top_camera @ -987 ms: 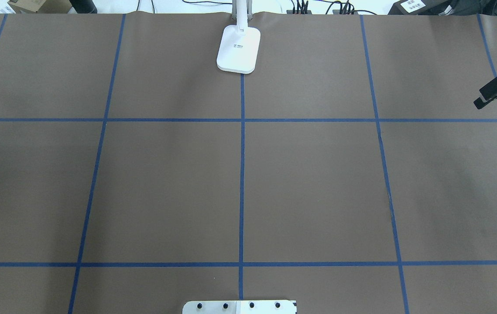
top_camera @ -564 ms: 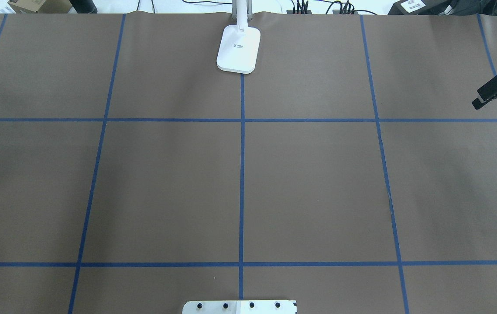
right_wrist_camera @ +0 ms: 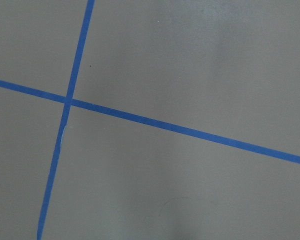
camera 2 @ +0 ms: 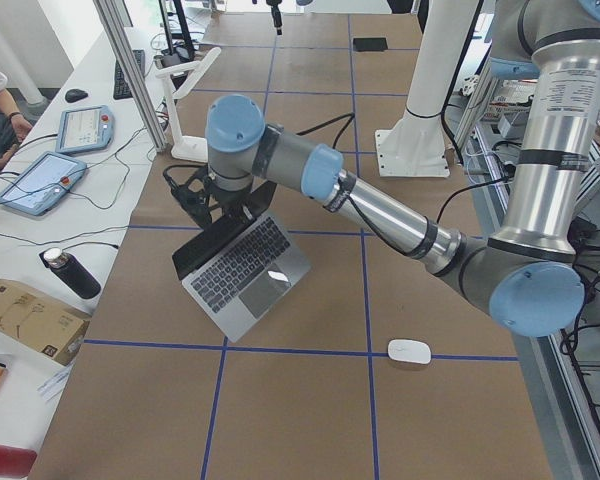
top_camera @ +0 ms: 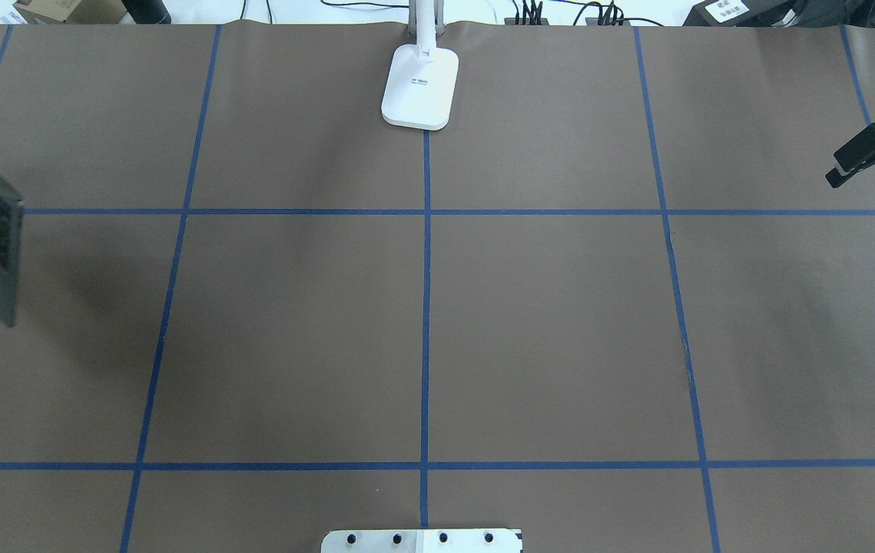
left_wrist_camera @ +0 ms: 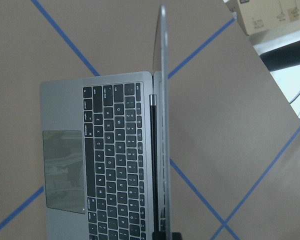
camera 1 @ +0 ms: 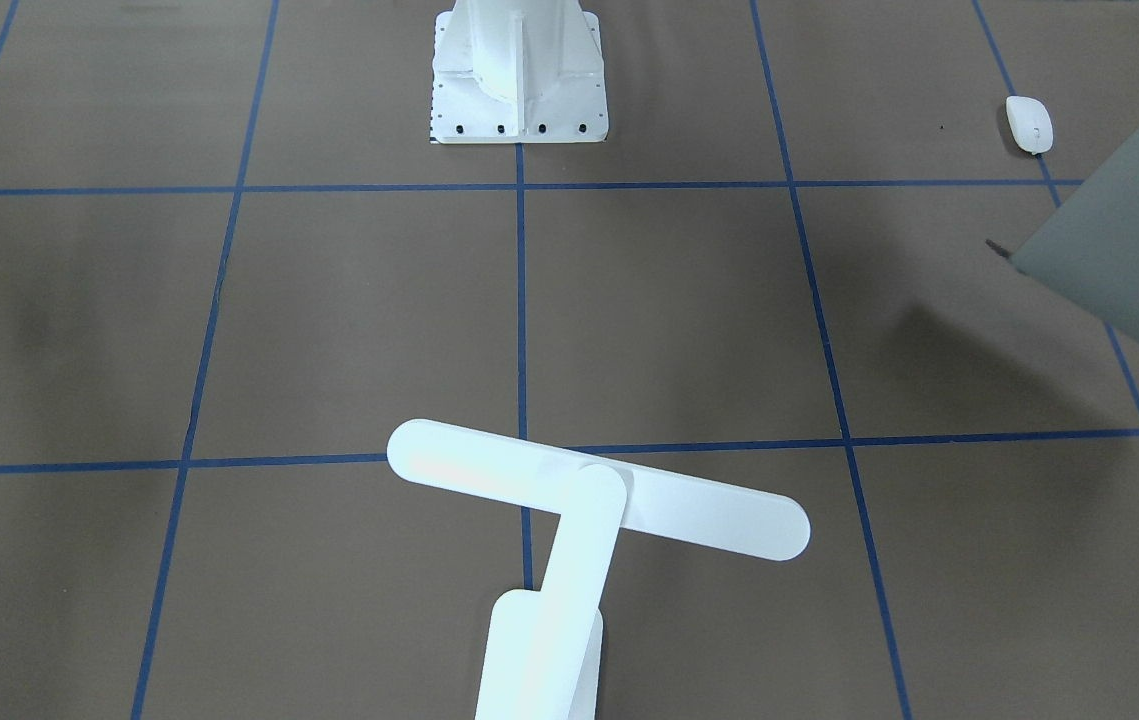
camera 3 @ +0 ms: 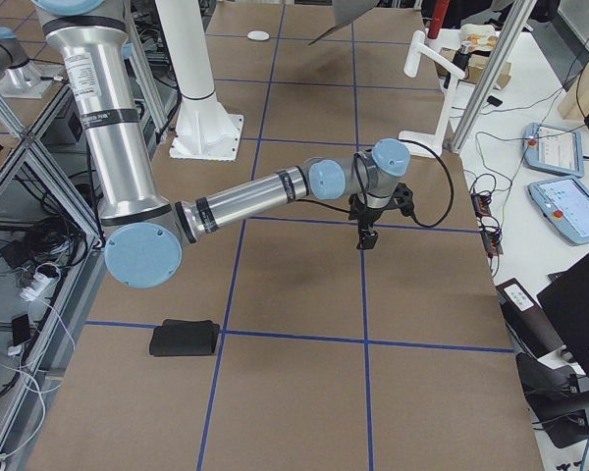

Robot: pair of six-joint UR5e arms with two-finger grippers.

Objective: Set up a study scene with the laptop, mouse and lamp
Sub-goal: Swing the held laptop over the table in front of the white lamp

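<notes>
Open laptop (camera 2: 242, 270) raised over the left end of the table (top_camera: 560, 322), cropped overhead, left gripper (camera 2: 220, 205) masked by lid, grasp undeterminable, right gripper (top_camera: 838, 173) open, empty, mouse (camera 2: 409, 351) nearby, lamp (camera 1: 589, 500) far-centre.

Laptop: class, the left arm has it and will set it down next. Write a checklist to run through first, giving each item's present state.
1. Left tool shut on the laptop at its screen: ok.
2. Laptop open, keys facing up: ok.
3. Bare table in the middle squares: ok.
4. Mouse lies apart from the laptop: ok.
5. Lamp stands at the far edge, head over the table: ok.
6. Right tool far from the laptop: ok; it is open.
</notes>
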